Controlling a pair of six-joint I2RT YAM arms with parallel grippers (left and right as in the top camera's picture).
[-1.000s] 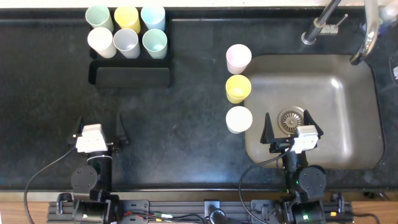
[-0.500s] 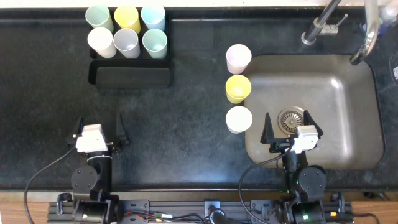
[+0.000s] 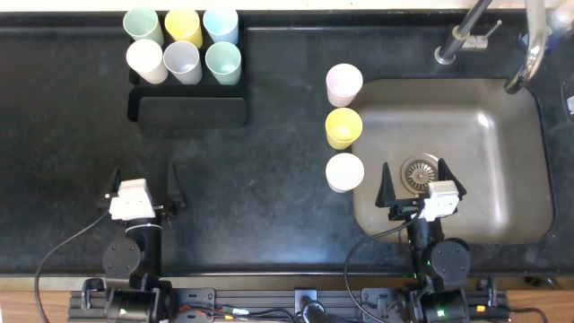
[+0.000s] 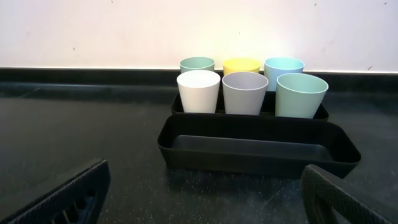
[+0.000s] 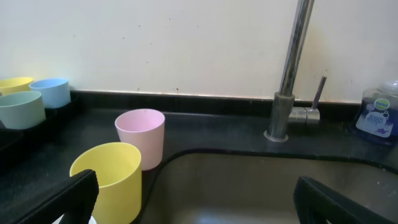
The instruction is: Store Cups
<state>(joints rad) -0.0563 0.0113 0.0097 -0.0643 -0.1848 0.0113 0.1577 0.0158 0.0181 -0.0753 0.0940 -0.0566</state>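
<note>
Three loose cups stand in a column on the black counter beside the sink: a pink cup (image 3: 343, 82) (image 5: 140, 137) farthest back, a yellow cup (image 3: 343, 126) (image 5: 107, 178) in the middle, a white cup (image 3: 344, 171) nearest. A black tray (image 3: 190, 111) (image 4: 255, 152) at the back left holds several cups (image 3: 183, 61) (image 4: 244, 92) in its two rear rows; its front row is bare. My left gripper (image 3: 142, 190) (image 4: 202, 193) stands open near the front left, facing the tray. Over the sink's front stands my right gripper (image 3: 420, 184) (image 5: 193, 199), open.
A steel sink (image 3: 502, 144) takes up the right side, with a drain (image 3: 419, 171) and a tap (image 3: 462, 34) (image 5: 291, 68) behind it. A blue soap bottle (image 5: 379, 116) stands at the far right. Black counter (image 3: 269, 197) lies between tray and sink.
</note>
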